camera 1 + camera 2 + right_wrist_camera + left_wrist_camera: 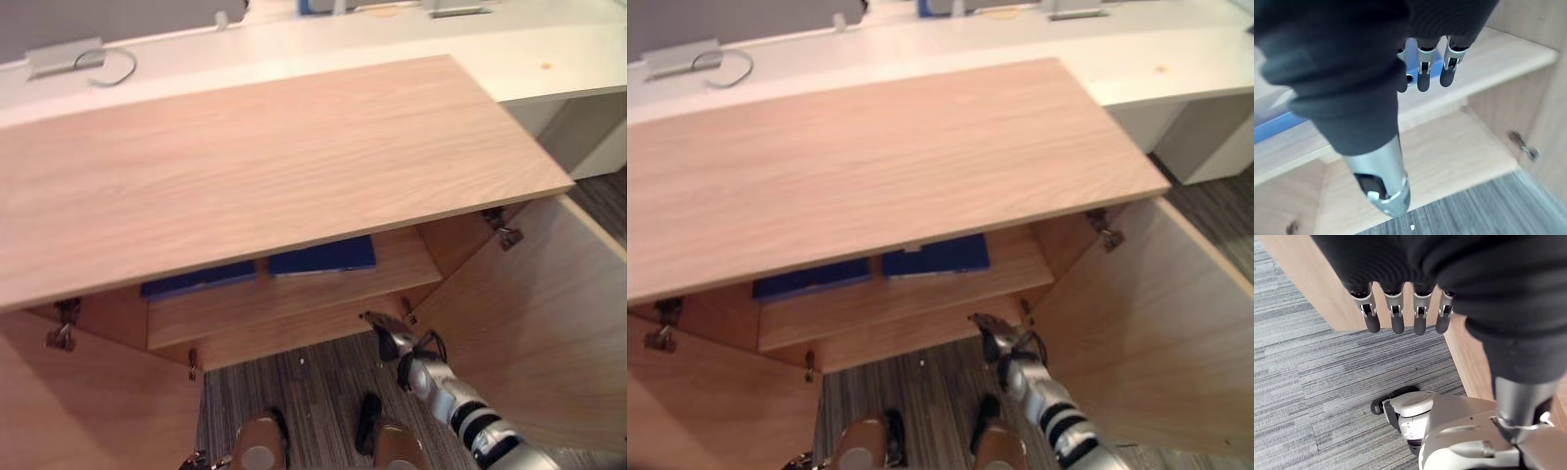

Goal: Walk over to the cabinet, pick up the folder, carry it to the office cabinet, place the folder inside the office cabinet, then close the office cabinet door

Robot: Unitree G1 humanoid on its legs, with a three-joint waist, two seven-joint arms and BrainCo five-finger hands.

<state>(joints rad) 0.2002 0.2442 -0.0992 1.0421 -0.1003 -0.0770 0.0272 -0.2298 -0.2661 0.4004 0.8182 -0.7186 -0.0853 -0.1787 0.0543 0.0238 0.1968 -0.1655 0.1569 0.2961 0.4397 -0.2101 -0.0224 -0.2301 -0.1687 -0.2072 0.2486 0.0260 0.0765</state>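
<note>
Before you: cabinet [255, 166], desk [549, 59] behind it. On its shelf [294, 299]: left folder [196, 279] beside right folder [323, 257]. Your right hand [387, 338] just before the shelf.

1. We take this for an office: a long white desk [549, 69] runs along the back, with a grey cable box [64, 57] on its top and a loop of cable [120, 69] beside it.
2. In front of the desk we see a low wood-grain cabinet [265, 166], its doors [549, 333] swung open on metal hinges [505, 233].
3. On the cabinet's shelf [402, 259] we find two blue folders [323, 257] lying flat, side by side.
4. The floor is grey striped carpet [1312, 367], flat and plain, as laid in workplaces.
</note>
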